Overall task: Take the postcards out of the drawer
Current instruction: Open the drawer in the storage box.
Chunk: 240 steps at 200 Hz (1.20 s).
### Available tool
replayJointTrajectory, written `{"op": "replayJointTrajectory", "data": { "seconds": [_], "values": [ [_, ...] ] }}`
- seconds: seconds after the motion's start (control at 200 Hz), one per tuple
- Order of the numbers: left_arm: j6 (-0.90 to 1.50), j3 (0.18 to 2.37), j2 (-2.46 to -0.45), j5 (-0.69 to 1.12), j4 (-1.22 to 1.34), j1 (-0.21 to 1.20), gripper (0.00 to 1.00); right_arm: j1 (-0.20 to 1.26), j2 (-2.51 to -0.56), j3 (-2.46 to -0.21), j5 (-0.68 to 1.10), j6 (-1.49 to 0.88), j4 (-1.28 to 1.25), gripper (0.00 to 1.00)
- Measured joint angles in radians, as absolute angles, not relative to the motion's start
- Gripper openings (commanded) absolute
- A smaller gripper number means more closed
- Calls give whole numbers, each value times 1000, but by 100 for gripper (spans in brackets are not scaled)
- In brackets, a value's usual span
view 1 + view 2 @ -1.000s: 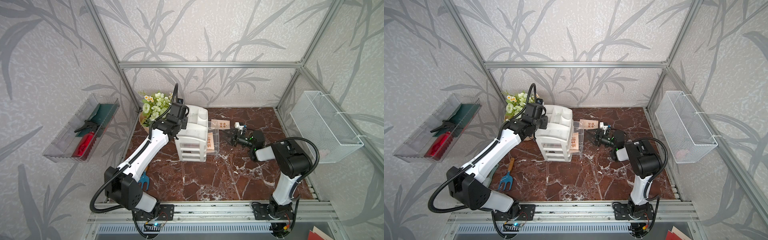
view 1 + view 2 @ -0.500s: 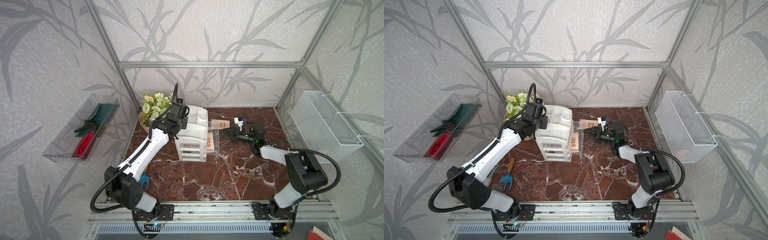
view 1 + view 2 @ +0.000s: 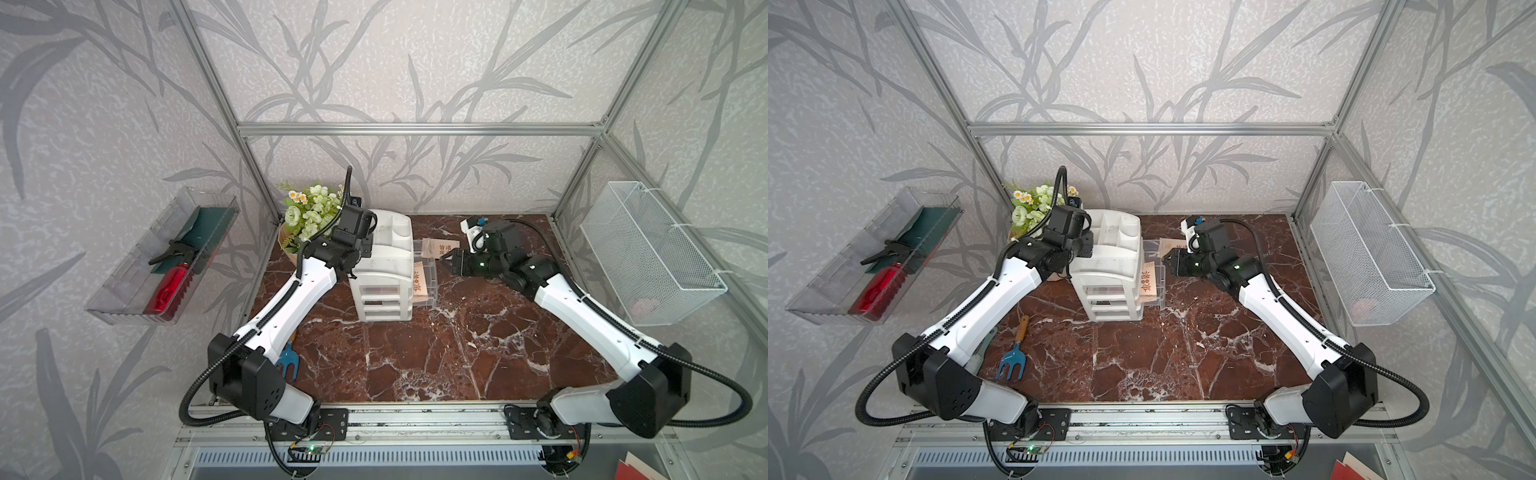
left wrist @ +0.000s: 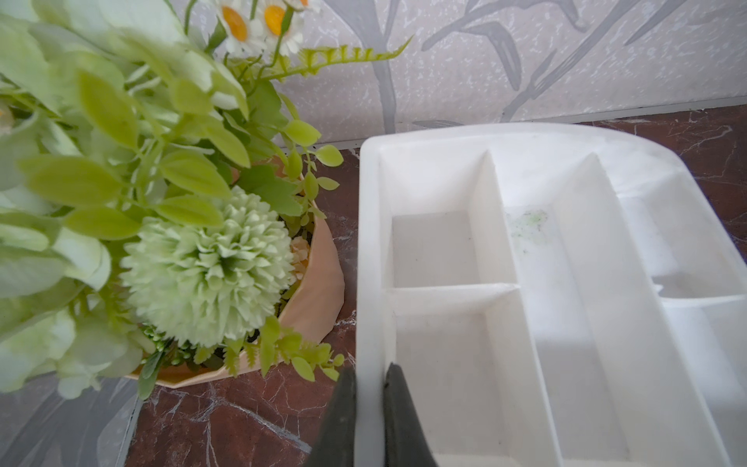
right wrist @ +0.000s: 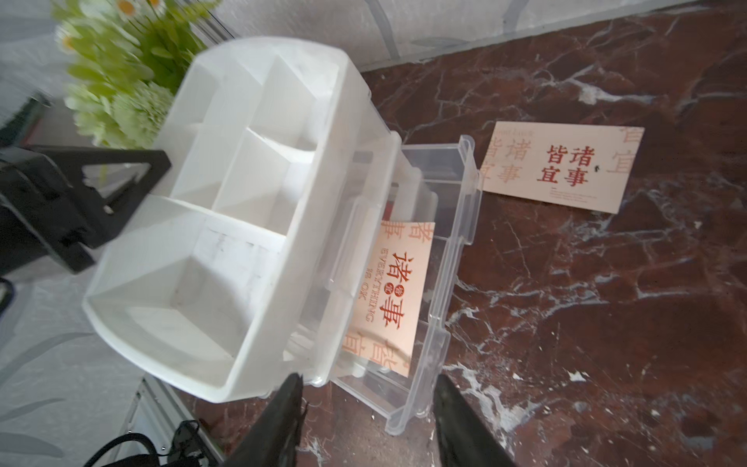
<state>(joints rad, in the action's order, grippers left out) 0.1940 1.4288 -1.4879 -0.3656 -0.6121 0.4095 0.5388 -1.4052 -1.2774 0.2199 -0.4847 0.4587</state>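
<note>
While the left gripper (image 4: 370, 378) is clenched on the side wall of the white organiser (image 4: 525, 170) (one finger outside the wall, one inside), the right gripper (image 5: 368, 390) hangs close to the drawer (image 5: 458, 242) with its jaws apart and nothing between them. The drawer is see-through and is pulled out of the organiser over the marble table (image 5: 606, 323). One beige postcard (image 5: 394, 295) with red-brown characters lies inside the drawer. A second postcard (image 5: 562, 165), also beige, lies flat on the table, outside the drawer and just beside it. Green flowers (image 4: 202, 275) in a pot stand beside the organiser.
</note>
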Motion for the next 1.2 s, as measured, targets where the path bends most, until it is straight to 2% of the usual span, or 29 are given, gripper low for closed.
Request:
{"op": "replayJointTrajectory", "data": {
  "seconds": [0.36,0.93,1.2],
  "values": [
    [194,1424,-1486,-360,-599,408,0,603,-1621,-1457,70,-435,619,48],
    [194,1423,-1484,-351,-594,405,0,603,-1848,-1610,15,-414,681,40],
    [194,1419,-1481,-350,-593,405,0,603,-1908,-1666,-8,-411,688,32]
  ]
}}
